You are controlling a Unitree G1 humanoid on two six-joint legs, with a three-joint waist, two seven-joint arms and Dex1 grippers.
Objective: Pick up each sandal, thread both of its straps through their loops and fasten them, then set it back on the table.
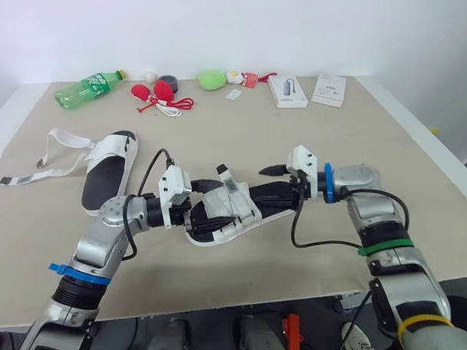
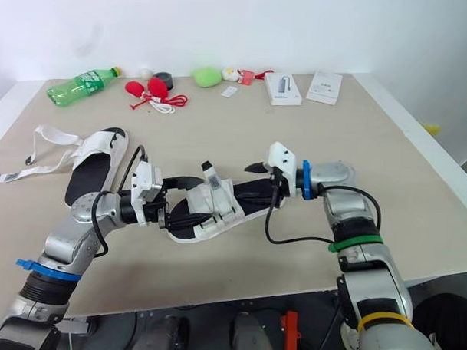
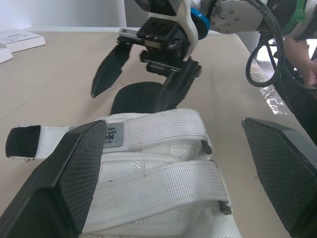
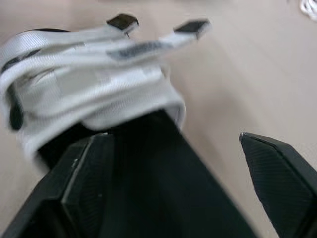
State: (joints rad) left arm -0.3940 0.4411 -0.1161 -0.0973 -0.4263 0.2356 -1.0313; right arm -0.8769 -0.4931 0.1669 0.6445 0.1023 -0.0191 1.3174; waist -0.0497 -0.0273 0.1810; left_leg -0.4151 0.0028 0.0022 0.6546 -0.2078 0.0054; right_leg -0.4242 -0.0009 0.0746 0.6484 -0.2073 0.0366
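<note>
A black-soled sandal (image 1: 234, 209) with white straps (image 3: 158, 148) lies in the middle of the table between my two grippers. Both straps cross over its upper, and their black-tipped ends (image 4: 190, 27) stick out to one side. My left gripper (image 1: 192, 209) is open, its fingers (image 3: 74, 178) spread wide on either side of the strapped toe end. At the heel end my right gripper (image 2: 249, 181) is open too, with one finger above the black sole (image 4: 148, 178) and one beside it. A second sandal (image 1: 107, 170) rests at the left with loose straps (image 1: 60, 141) trailing over the table.
Along the far edge lie a green bottle (image 1: 87, 88), a red toy with a white cord (image 1: 156, 93), a dark tape roll (image 1: 169, 81), a green lump (image 1: 211, 79), a white box (image 1: 288, 91) and a booklet (image 1: 329, 90). The table's front edge (image 1: 237, 304) is close below my arms.
</note>
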